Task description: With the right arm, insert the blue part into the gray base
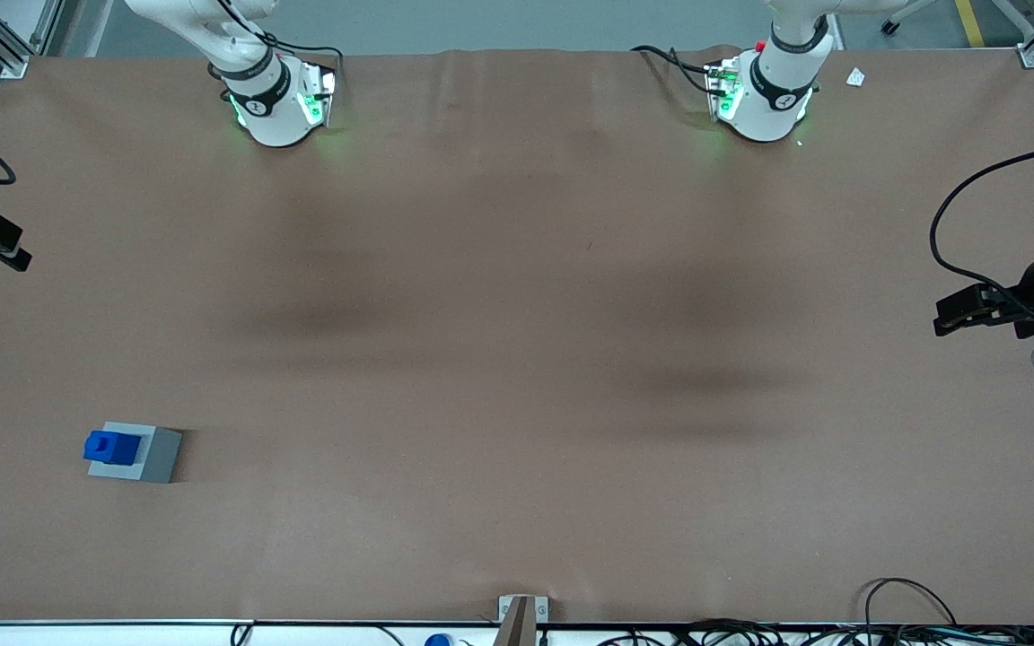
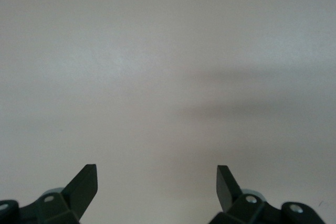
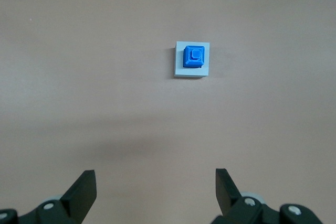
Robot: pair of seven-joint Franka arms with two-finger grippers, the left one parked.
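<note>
From the wide-open, empty claw (image 3: pixel 156 190) of the right arm (image 1: pixel 243 54), held high over the tabletop (image 1: pixel 517 359), the blue part (image 3: pixel 193 56) lies well off toward twelve o'clock, already sitting in the gray base (image 3: pixel 178 69), stub up.

Big table (image 1: pixel 517 359) covered in plain brown sheet, soft shadows across it, gray floor (image 1: pixel 499 22) up top, cables (image 1: pixel 912 619) along the near edge.

High front overview; 2 downward wrist views, tabletop (image 1: pixel 517 359) shared.
</note>
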